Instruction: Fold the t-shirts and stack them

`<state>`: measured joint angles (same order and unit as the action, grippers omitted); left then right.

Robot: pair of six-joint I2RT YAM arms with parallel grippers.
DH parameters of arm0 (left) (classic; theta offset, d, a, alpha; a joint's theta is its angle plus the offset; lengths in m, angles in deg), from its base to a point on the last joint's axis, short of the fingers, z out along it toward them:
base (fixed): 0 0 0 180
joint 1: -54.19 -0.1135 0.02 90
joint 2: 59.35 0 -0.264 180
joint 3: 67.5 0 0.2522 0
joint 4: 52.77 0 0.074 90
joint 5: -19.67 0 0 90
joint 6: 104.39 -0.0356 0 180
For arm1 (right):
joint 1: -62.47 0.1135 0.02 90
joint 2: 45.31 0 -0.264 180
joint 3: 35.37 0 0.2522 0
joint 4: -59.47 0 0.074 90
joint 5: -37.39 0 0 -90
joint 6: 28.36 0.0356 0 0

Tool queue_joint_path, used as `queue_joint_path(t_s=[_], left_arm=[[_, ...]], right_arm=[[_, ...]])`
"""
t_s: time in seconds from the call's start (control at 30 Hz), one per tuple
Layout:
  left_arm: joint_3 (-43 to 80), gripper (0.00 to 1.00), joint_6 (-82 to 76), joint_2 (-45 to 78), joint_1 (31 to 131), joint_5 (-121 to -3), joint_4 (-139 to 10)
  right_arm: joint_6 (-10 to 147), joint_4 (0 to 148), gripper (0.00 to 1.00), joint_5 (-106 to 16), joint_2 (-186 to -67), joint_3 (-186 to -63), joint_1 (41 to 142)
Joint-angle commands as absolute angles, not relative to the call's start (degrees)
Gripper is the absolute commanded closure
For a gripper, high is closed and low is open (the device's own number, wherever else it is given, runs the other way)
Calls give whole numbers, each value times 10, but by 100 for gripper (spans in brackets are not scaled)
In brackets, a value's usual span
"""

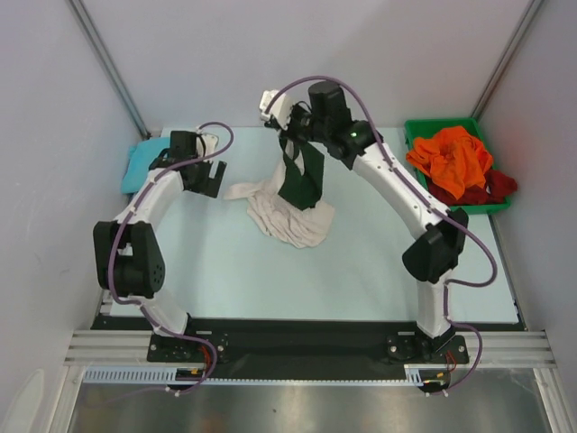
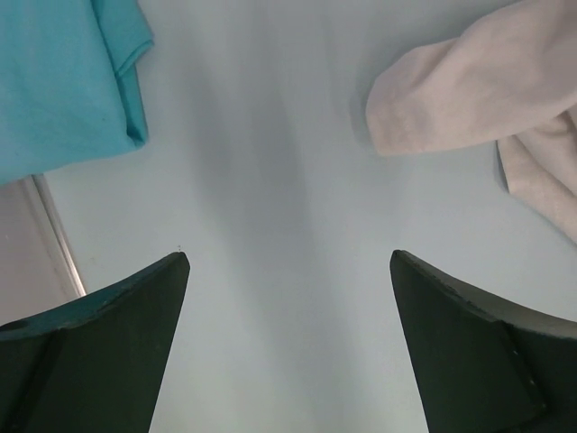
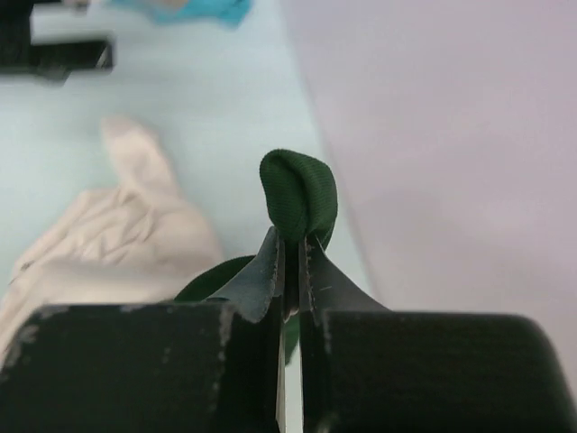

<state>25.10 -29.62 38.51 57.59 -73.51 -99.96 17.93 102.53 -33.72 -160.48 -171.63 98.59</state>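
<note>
Barely begun: our right gripper (image 3: 290,253) pinches a green sleeve (image 3: 299,194), left gripper (image 2: 288,257) open; orange shirt (image 1: 451,158) upper right unfolded

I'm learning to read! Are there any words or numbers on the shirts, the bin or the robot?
None can be read.
The cream shirt is bunched up, so no print shows.
The teal shirt, orange shirt, dark red shirt, green bin, left arm and right arm show no writing.
</note>
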Motion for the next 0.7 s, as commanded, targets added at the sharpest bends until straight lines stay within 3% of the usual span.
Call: queue_joint_path(t_s=[0.0,0.13,0.3,0.67], left_arm=[[218,2,-315,331,575,-675,-957],[196,6,-341,315,591,-534,-978],[228,7,-343,380,653,-461,-1010],[371,23,-299,591,708,-435,-1045]], right_arm=[[165,951,100,-414,-1551,-1752,997],[146,953,100,-450,-1555,-1816,998],[110,921,100,-478,-1542,-1841,997],[160,849,100,-493,-1524,-1753,945]])
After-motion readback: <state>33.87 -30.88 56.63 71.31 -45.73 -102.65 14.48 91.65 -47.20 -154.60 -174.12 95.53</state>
